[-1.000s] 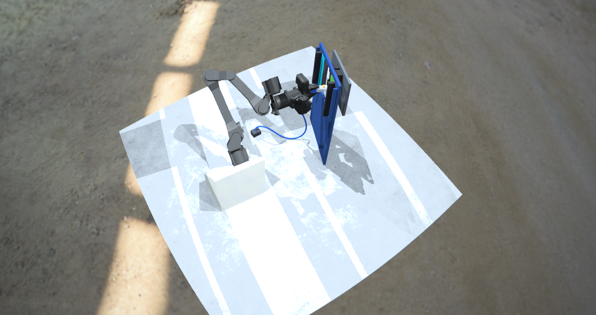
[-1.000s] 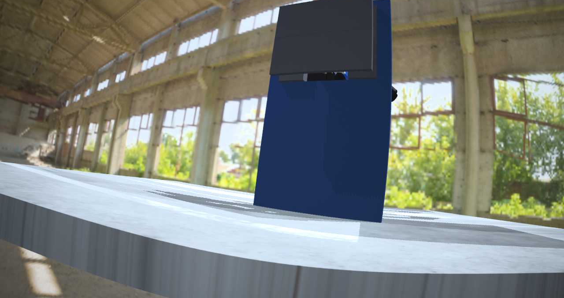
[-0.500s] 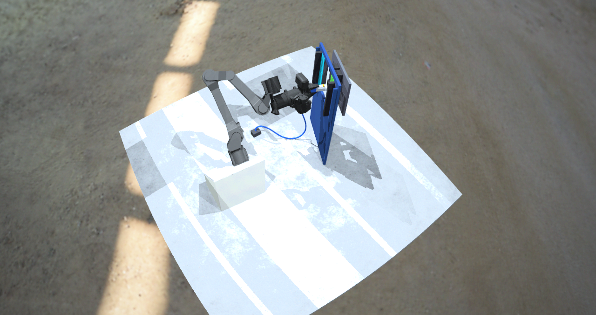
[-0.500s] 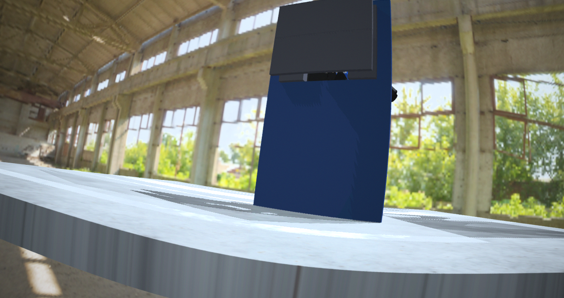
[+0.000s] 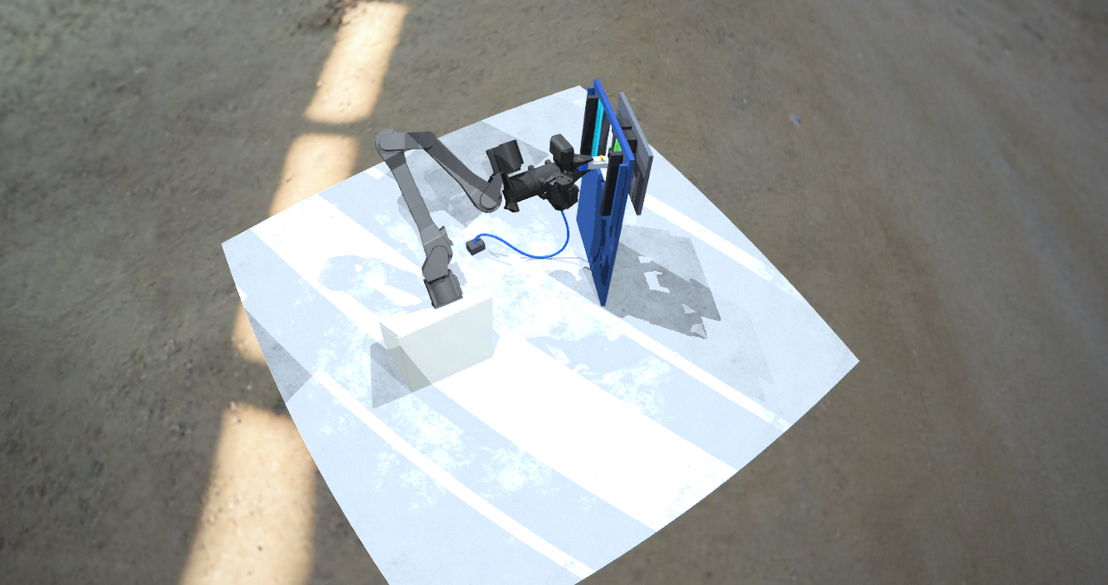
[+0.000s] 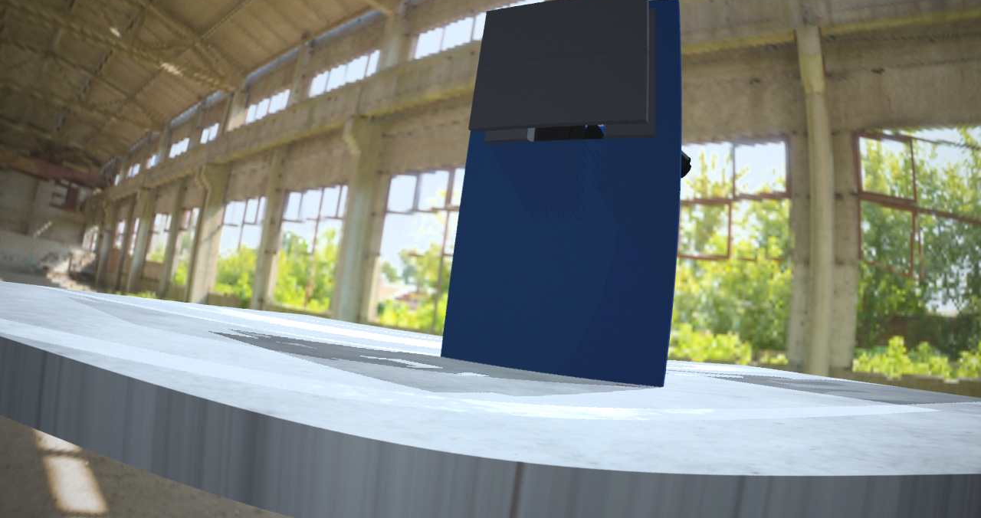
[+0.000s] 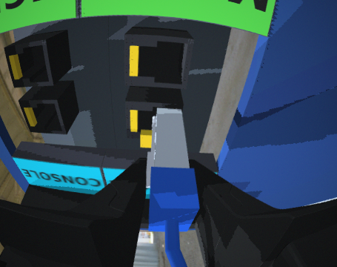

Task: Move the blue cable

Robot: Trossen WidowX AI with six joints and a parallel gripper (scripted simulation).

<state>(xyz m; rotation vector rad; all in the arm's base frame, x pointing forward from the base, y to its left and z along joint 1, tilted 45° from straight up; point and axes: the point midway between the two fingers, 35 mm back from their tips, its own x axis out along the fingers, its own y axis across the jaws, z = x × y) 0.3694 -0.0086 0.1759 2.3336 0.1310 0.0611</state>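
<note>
Where the tool (image 5: 590,164) (image 7: 167,166) closes, blue-and-grey plug (image 7: 172,163) between its fingers, cable (image 5: 540,257) (image 7: 172,237) trailing.

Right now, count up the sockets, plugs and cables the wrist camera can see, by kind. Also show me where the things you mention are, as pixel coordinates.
Sockets (image 7: 158,34): 4
Plugs (image 5: 597,163) (image 7: 172,141): 1
Cables (image 5: 539,257) (image 7: 172,237): 1
Total: 6
</note>
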